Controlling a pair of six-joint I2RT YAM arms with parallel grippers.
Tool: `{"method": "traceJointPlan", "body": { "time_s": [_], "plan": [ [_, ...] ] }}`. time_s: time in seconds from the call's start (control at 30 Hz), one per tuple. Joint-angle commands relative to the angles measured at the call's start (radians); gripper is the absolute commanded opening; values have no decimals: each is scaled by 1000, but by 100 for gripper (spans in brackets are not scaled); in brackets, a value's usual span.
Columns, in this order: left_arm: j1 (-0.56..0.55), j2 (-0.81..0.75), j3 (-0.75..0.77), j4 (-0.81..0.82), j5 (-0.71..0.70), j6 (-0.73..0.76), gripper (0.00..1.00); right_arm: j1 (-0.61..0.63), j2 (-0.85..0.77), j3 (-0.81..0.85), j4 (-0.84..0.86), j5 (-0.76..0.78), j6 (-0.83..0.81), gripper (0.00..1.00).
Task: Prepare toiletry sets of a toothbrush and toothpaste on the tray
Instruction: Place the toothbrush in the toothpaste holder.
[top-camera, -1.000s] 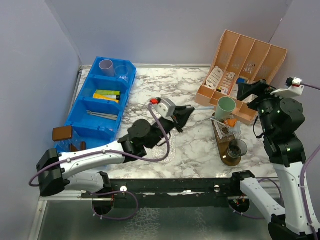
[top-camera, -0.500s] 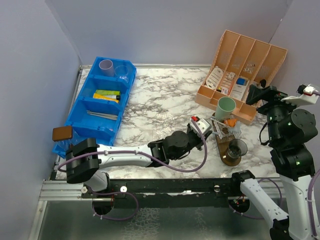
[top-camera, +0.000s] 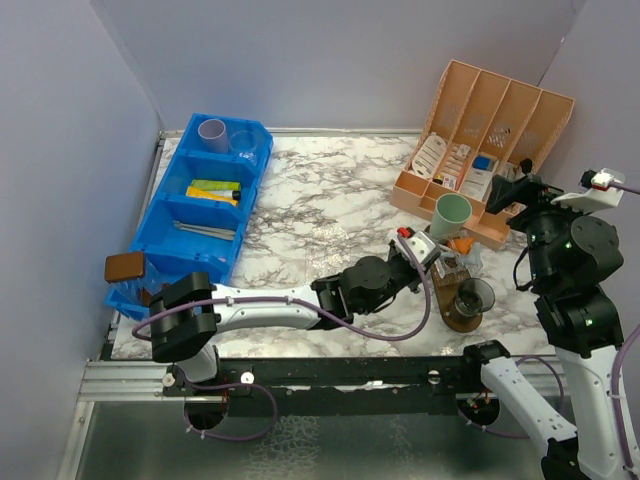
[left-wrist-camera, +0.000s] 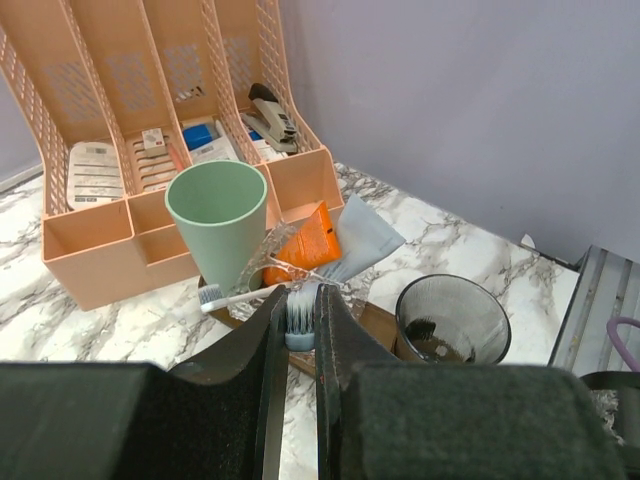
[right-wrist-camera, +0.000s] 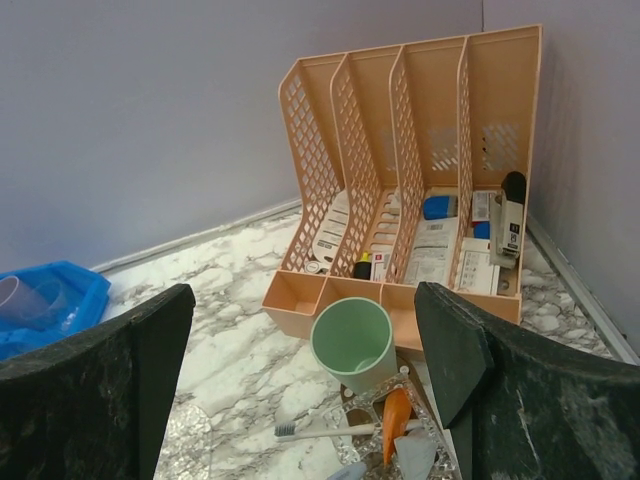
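My left gripper (left-wrist-camera: 297, 305) is shut on a toothbrush with a blue-grey head (left-wrist-camera: 300, 318), its bristles showing between the jaws just in front of the brown tray (left-wrist-camera: 378, 322). On the tray stand a mint green cup (left-wrist-camera: 217, 215), a clear cut-glass cup (left-wrist-camera: 262, 272) and a smoky dark cup (left-wrist-camera: 452, 320). An orange tube (left-wrist-camera: 305, 245) and a grey tube (left-wrist-camera: 362, 238) lean in the clear cup. A white toothbrush (left-wrist-camera: 235, 293) lies across its rim. My right gripper (right-wrist-camera: 305, 300) hangs open facing the mint cup (right-wrist-camera: 352, 345), holding nothing.
A peach desk organiser (top-camera: 490, 120) with small items stands just behind the tray (top-camera: 458, 318). At the far left, a blue bin (top-camera: 160, 235) holds a lilac cup (top-camera: 212, 132), a clear cup (top-camera: 243, 140), tubes (top-camera: 215, 190) and toothbrushes (top-camera: 205, 230). A brown block (top-camera: 125, 266) sits at its near end.
My left arm has swung right from the middle of the table to the tray, still shut on the toothbrush. My right arm has drawn back to the right, away from the tray.
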Motion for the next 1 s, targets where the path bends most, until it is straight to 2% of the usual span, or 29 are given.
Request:
{"method": "traceJointPlan", "body": {
  "time_s": [0.0,0.4,0.97],
  "plan": [
    [0,47,53,48,21,18,0,10,-8,-11,22,43,-25,93],
    [8,139,73,75,12,32,0,21,-16,-24,42,64,-38,94],
    [45,231,121,82,77,-27,0,28,-1,-43,60,65,-40,94]
  ]
}}
